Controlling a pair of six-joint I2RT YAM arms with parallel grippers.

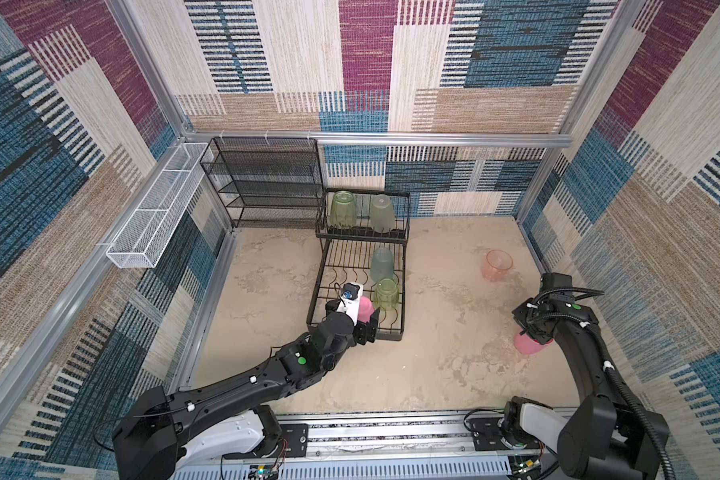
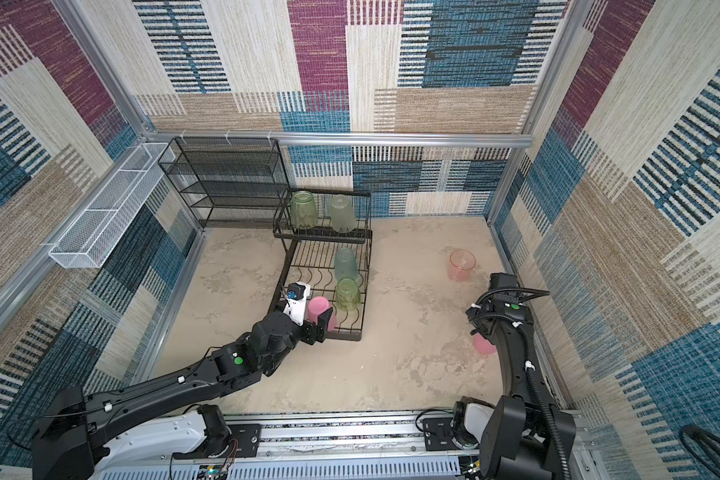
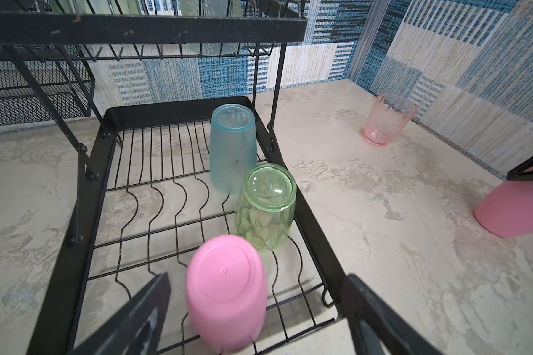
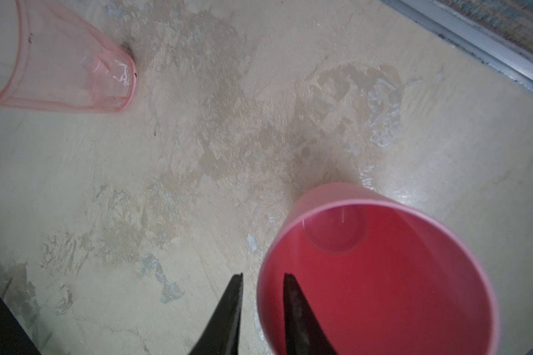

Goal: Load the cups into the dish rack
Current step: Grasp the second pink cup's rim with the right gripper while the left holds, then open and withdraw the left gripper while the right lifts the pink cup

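Observation:
The black dish rack (image 1: 319, 282) holds two green cups (image 1: 343, 208) upside down on its raised shelf. A teal cup (image 3: 233, 147) and a ribbed green cup (image 3: 266, 209) stand inverted in the low tray. My left gripper (image 3: 258, 277) is open at the tray's near end, its fingers well apart on either side of an inverted opaque pink cup (image 3: 225, 295). On the table at right, my right gripper (image 4: 262, 276) straddles the wall of a second opaque pink cup (image 4: 382, 276), one finger inside and one outside, with a narrow gap still showing. A clear pink cup (image 1: 497, 265) stands upright beyond it.
A taller black mesh shelf unit (image 1: 262, 183) stands at the back left beside the rack. A long white mesh basket (image 1: 159, 208) hangs on the left wall. Patterned walls close in the sand-coloured table on three sides.

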